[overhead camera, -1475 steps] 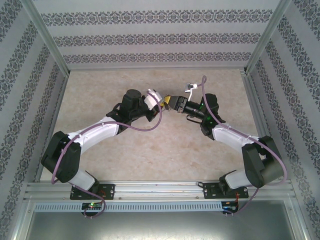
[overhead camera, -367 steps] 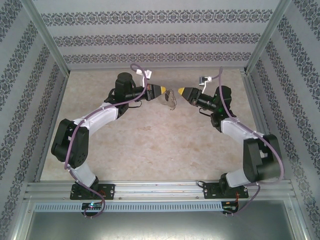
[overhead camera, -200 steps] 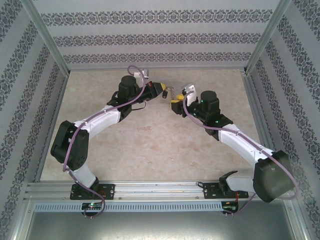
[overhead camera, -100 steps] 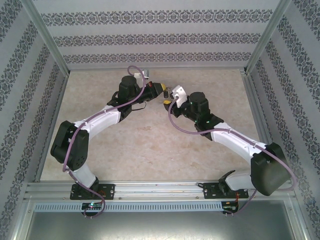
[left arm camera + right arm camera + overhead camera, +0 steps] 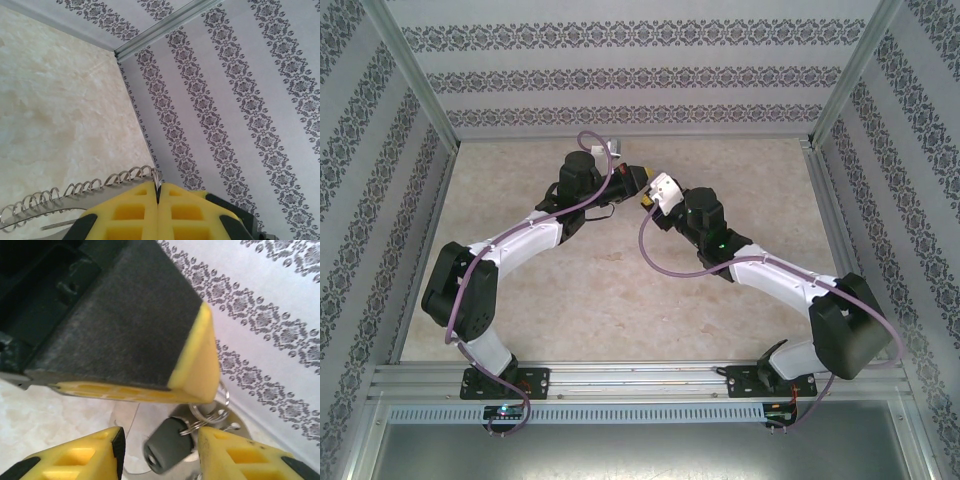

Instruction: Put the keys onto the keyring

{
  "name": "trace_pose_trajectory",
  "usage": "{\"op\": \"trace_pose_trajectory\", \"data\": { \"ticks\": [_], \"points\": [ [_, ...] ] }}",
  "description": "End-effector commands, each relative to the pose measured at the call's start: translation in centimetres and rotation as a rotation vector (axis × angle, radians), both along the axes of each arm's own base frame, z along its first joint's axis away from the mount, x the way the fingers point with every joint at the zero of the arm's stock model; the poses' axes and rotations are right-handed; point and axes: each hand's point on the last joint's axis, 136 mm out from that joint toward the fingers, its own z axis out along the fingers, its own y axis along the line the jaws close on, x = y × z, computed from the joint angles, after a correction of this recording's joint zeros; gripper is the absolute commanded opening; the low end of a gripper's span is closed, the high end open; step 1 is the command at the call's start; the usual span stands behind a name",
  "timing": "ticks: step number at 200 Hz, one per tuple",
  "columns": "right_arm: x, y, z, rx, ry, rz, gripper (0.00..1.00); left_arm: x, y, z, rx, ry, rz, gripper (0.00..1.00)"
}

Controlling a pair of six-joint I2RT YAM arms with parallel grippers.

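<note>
**Key hangs in the gap of the right gripper, just under the left gripper**

The key (image 5: 167, 446) hangs just below the left gripper (image 5: 157, 192), its dark oblong head turned toward my right wrist camera and the marbled table behind it. Small silver rings (image 5: 204, 416) at its far end lead up toward the tip of the left gripper. I cannot make out the blade.

The keyring (image 5: 95, 184) is at the left gripper too. In the left wrist view its chain of small links runs off sideways from the tip. The chain's last ring is caught in the seam between the two yellow pads (image 5: 127, 212). A flat grey strip (image 5: 57, 226) shows under the chain, beside the left gripper. I cannot tell how much of the loop it is.

The left gripper is pressed together, pinching that end ring of the keyring. The right gripper (image 5: 160, 436) sits beneath the left gripper, its two yellow fingers spread apart with the key's head in the gap between them. Neither finger visibly presses on the head, and I cannot tell whether one of them touches it.

From the overhead camera the right gripper's tip lies just beside the left gripper, on the side toward the arm bases. The table (image 5: 620, 300) spreads out below the left gripper. The patterned back wall (image 5: 640, 70) stands well beyond it.
</note>
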Motion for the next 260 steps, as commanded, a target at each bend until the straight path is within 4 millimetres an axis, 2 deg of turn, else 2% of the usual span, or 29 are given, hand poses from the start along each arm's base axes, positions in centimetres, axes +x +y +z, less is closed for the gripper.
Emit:
{"op": "trace_pose_trajectory", "data": {
  "ticks": [1, 19, 59, 87, 125, 165, 221, 260],
  "points": [
    [0.9, -0.1, 2.8, -0.002, -0.112, -0.046, 0.43, -0.7, -0.7, 3.2, -0.045, -0.065, -0.036, 0.00],
    [1.2, 0.1, 2.9, -0.014, -0.120, -0.046, 0.42, -0.8, -0.9, 3.3, -0.046, -0.066, -0.044, 0.00],
    [1.6, 0.4, 2.9, -0.029, -0.126, -0.046, 0.30, -1.1, -1.0, 3.1, -0.038, -0.062, -0.057, 0.00],
    [1.7, 0.6, 3.2, -0.031, -0.136, -0.044, 0.30, -1.1, -1.1, 3.0, -0.038, -0.060, -0.066, 0.00],
    [1.8, 0.8, 3.5, -0.041, -0.162, -0.054, 0.36, -1.1, -1.4, 2.8, -0.038, -0.056, -0.079, 0.00],
    [1.6, -0.2, 3.9, -0.030, -0.206, -0.096, 0.41, -1.0, -1.4, 2.7, -0.034, -0.057, -0.075, 0.00],
    [-0.5, -2.4, 3.3, 0.016, -0.214, -0.119, 0.46, -1.0, -1.2, 2.7, -0.017, -0.072, -0.068, 0.00],
    [-2.0, -3.0, 3.4, 0.059, -0.202, -0.087, 0.47, -1.1, -1.2, 2.6, -0.015, -0.071, -0.070, 0.00]
  ]
}}
